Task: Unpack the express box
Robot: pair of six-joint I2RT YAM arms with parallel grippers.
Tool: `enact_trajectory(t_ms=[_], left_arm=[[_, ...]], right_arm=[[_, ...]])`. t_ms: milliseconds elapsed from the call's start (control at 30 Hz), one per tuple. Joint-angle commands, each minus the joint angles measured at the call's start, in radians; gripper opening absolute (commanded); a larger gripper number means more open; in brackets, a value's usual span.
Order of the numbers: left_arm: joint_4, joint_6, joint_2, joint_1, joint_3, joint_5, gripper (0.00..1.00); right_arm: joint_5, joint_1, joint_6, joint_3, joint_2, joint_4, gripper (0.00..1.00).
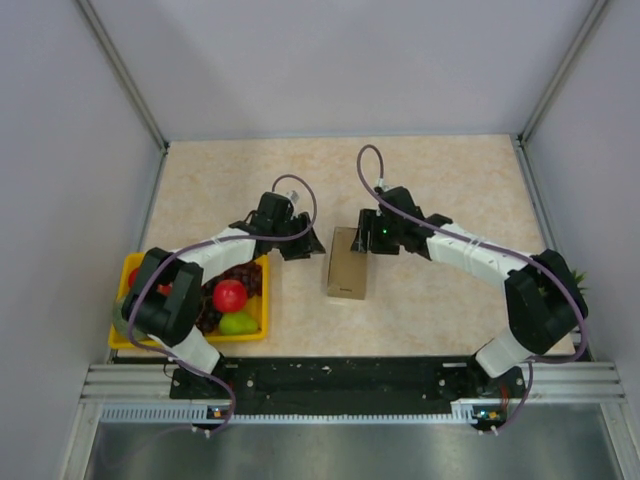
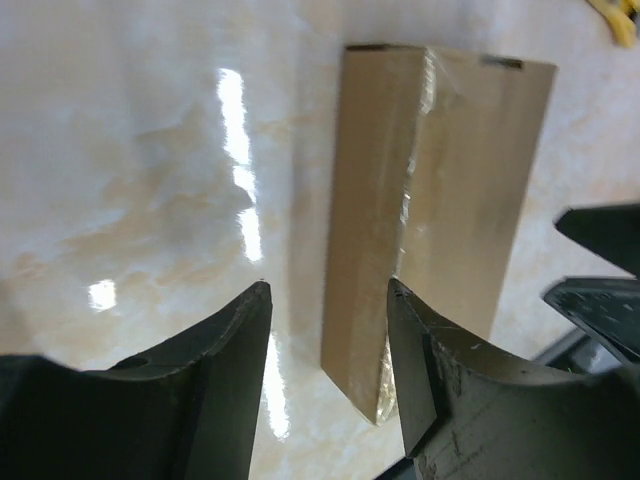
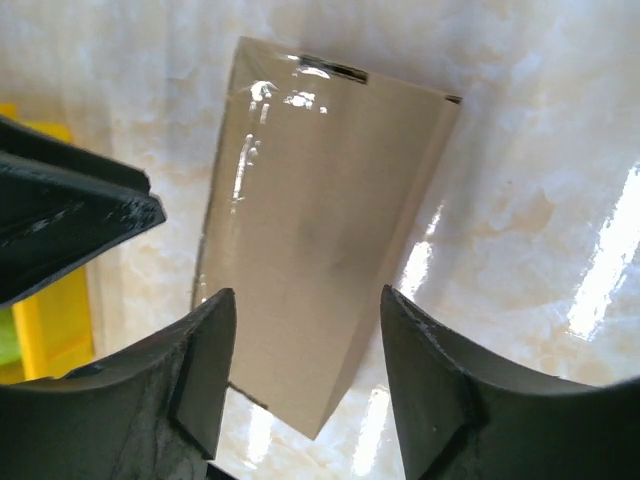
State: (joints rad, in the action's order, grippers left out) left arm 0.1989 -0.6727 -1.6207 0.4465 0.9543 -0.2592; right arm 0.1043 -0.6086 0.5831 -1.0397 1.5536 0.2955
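The express box [image 1: 347,265] is a small brown cardboard box lying flat and closed on the table between both arms, with shiny tape along its top. My left gripper [image 1: 307,244] is open just left of the box's far end. In the left wrist view, the left gripper [image 2: 327,290] straddles the box's [image 2: 440,200] left edge without gripping. My right gripper [image 1: 366,236] is open at the box's far end. In the right wrist view, the right gripper [image 3: 305,295] hovers spread over the box [image 3: 320,220].
A yellow fruit tray [image 1: 262,300] with a red apple [image 1: 229,295] and a green fruit [image 1: 237,323] stands at the front left, under the left arm. Its edge shows in the right wrist view [image 3: 60,330]. Grey walls enclose the table.
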Motion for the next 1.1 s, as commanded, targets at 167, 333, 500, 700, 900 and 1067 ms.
enact_trajectory(t_ms=[167, 333, 500, 700, 900, 1067], left_arm=[[-0.251, 0.019, -0.050, -0.002, -0.028, -0.279, 0.52], [-0.266, 0.007, -0.077, -0.002, -0.025, -0.295, 0.47], [-0.237, 0.016, -0.071, -0.003, -0.026, -0.236, 0.47], [-0.208, 0.036, -0.065, -0.005, -0.023, -0.199, 0.43], [-0.202, 0.053, -0.076, -0.005, -0.017, -0.190, 0.42], [-0.205, 0.058, -0.096, -0.005, -0.011, -0.206, 0.40]], right_arm=[[-0.097, -0.057, -0.060, -0.022, 0.052, 0.013, 0.75], [-0.101, -0.083, -0.072, -0.062, 0.112, 0.013, 0.79], [-0.156, -0.097, -0.080, -0.074, 0.151, 0.021, 0.80], [-0.230, -0.102, -0.089, -0.072, 0.172, 0.073, 0.77], [-0.279, -0.108, -0.097, -0.071, 0.203, 0.120, 0.73], [-0.285, -0.115, -0.100, -0.074, 0.214, 0.123, 0.70]])
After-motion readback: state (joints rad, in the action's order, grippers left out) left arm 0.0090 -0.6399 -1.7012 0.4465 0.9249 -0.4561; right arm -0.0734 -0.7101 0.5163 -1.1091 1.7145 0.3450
